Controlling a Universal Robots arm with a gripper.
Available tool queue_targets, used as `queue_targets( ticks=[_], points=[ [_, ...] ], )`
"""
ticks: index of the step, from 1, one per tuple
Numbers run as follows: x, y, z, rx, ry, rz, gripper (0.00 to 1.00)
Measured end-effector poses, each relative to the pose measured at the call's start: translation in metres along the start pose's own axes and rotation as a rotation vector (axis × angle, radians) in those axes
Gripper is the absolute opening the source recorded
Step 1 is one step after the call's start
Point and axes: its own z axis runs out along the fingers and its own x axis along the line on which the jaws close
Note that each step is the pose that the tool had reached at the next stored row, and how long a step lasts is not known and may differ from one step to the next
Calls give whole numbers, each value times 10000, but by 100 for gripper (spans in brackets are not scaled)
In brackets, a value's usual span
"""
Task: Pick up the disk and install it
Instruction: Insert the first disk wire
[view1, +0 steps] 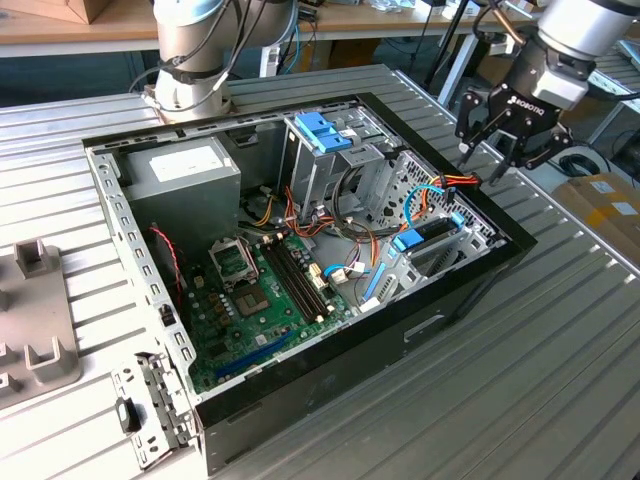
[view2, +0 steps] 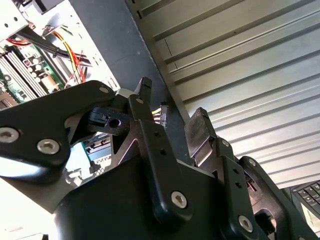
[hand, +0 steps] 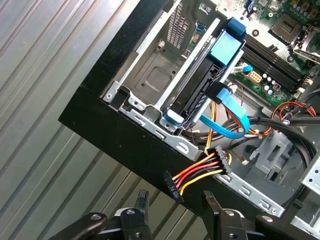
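The disk (view1: 430, 232) is a black drive in a blue carrier. It stands on edge, slotted into the metal bay at the corner of the open computer case (view1: 470, 285) towards the exterior view's right. In the first wrist view the disk (hand: 200, 92) has a blue ribbon cable (hand: 232, 112) lying beside it. My gripper (view1: 492, 160) hangs open just above and outside the case's rim near that bay, with nothing between its fingers. Both wrist views show the gripper (hand: 175, 197) (view2: 172, 100) open. A loose red-yellow power cable (hand: 200, 175) drapes over the rim right in front of the fingertips.
Inside the case are a grey power-supply box (view1: 180, 170), a blue bracket (view1: 322, 130) on a metal cage, and the green motherboard (view1: 270, 290). The arm's base (view1: 195, 60) stands behind. A grey fixture (view1: 35, 320) and a metal bracket (view1: 150, 410) lie at the exterior view's left.
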Motion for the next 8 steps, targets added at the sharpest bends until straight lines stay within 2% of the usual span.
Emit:
queue_targets(
  ticks=[8],
  points=[
    [35,52,6,-3,1,-79,54]
  ],
)
